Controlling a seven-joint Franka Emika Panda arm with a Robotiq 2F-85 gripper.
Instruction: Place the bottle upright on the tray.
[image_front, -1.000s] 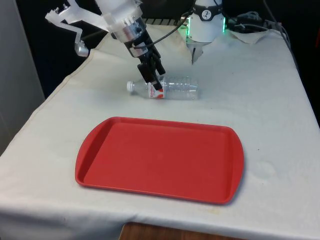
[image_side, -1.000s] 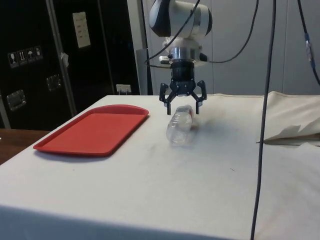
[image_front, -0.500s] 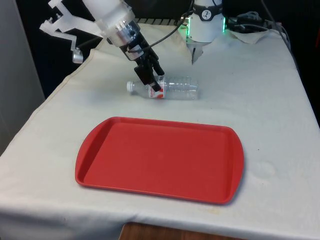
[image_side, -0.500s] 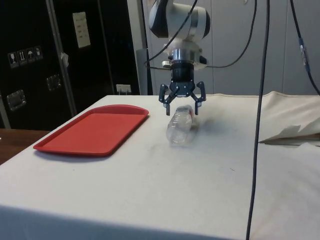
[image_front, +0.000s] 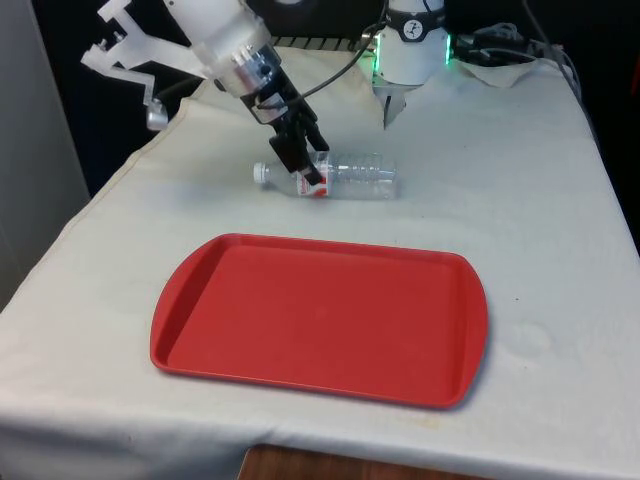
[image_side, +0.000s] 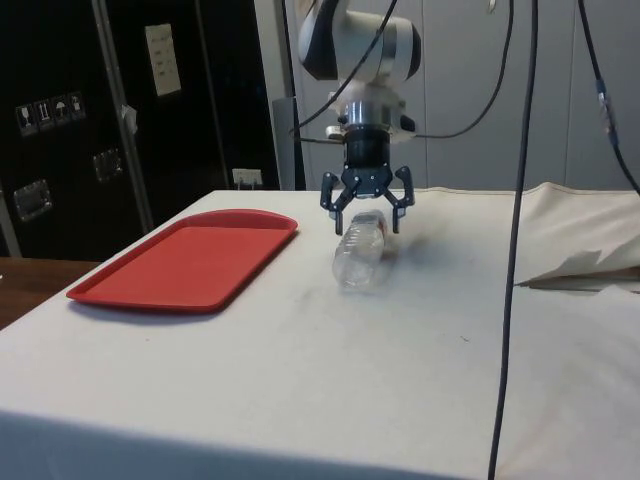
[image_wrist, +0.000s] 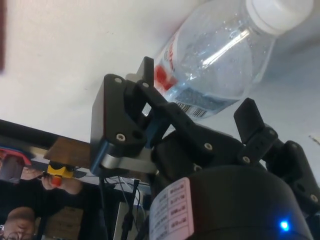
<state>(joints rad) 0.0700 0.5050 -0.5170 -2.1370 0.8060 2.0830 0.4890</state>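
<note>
Our hand (image_side: 366, 212) hangs wide open, empty, straddling the lying bottle (image_front: 340, 178) near its label. It looks empty: light, slick, crushable, so we judge a gentle grip just below the neck best.

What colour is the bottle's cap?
White. The cap on the bottle shows best in the wrist view.

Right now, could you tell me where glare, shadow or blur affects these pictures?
Wrist view: a bright streak of glare runs along the clear bottle, and the background past the gripper is blurred. Side view: the bottle casts a soft shadow on the white cloth. Front view: even light, the red tray without strong glare.
</note>
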